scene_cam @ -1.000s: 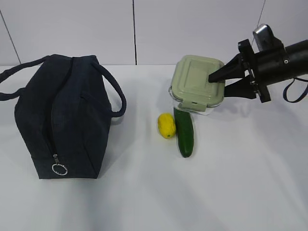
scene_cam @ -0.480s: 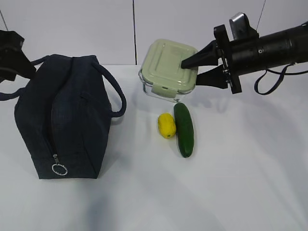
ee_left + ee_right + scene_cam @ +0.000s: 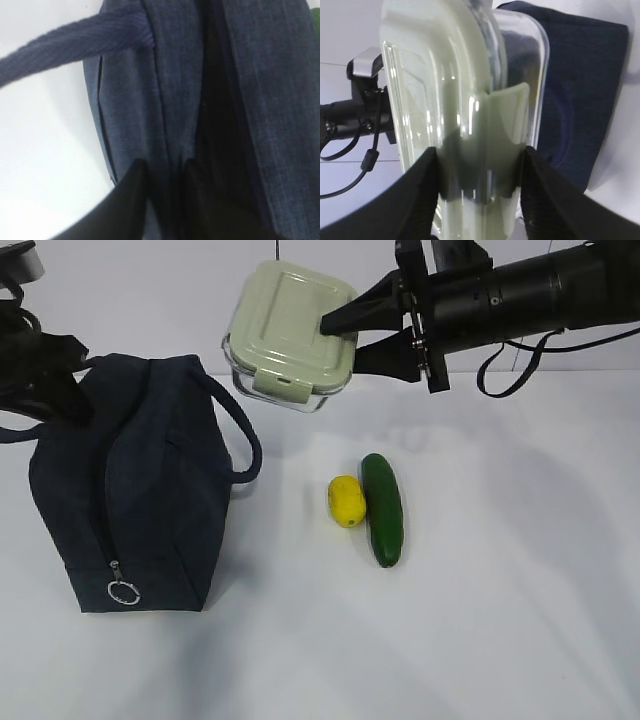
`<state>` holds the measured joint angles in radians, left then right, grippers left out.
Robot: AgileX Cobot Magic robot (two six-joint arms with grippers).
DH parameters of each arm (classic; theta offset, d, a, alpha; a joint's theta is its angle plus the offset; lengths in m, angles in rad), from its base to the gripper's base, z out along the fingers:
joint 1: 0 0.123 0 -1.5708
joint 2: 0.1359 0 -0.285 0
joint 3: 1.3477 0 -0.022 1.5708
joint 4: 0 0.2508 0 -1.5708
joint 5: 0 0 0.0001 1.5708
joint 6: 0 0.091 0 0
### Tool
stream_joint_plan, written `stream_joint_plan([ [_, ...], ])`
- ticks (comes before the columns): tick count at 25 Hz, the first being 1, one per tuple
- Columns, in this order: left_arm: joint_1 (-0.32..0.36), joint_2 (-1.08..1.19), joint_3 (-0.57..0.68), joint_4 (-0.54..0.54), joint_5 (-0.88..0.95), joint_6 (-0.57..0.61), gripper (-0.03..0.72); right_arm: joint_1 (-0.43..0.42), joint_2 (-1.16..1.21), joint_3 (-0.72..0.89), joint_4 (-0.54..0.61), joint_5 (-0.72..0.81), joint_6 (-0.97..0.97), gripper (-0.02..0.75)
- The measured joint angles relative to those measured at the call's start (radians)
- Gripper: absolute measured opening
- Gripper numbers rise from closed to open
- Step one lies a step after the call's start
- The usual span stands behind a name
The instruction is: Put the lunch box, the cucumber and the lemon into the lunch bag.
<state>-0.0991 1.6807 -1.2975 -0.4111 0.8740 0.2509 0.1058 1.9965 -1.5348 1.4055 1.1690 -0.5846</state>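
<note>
My right gripper is shut on the lunch box, clear with a sage-green lid, and holds it tilted in the air just right of the navy lunch bag. In the right wrist view the fingers clamp the box on both faces at the gripper, with the bag beyond. My left gripper is at the bag's top left. In the left wrist view it pinches a fold of the bag beside a dark opening. The lemon and the cucumber lie side by side on the table.
The bag's handle loops out towards the lunch box. Its zipper ring hangs low on the near end. The other handle crosses the left wrist view. The white table backs onto a white wall.
My right gripper has lifted the lunch box off the table and carried it up and left towards the bag. My left arm has come into view and reached the bag's top left.
</note>
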Motion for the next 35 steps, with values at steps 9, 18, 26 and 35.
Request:
stream_joint_plan([
  [9,0.000,0.012,0.000,-0.243,0.042,0.163,-0.006,0.012,0.000,-0.008,0.030,0.004,0.004,0.358],
  [18,0.000,0.012,0.000,-0.498,0.050,0.285,-0.006,0.048,0.000,-0.010,0.042,0.004,0.004,0.358],
  [26,0.000,0.012,0.000,-0.691,0.071,0.390,-0.007,0.057,0.000,-0.010,-0.032,0.004,0.004,0.358],
  [35,0.000,0.012,0.000,-0.787,0.139,0.459,-0.007,0.058,0.000,-0.010,-0.180,0.008,0.006,0.358],
])
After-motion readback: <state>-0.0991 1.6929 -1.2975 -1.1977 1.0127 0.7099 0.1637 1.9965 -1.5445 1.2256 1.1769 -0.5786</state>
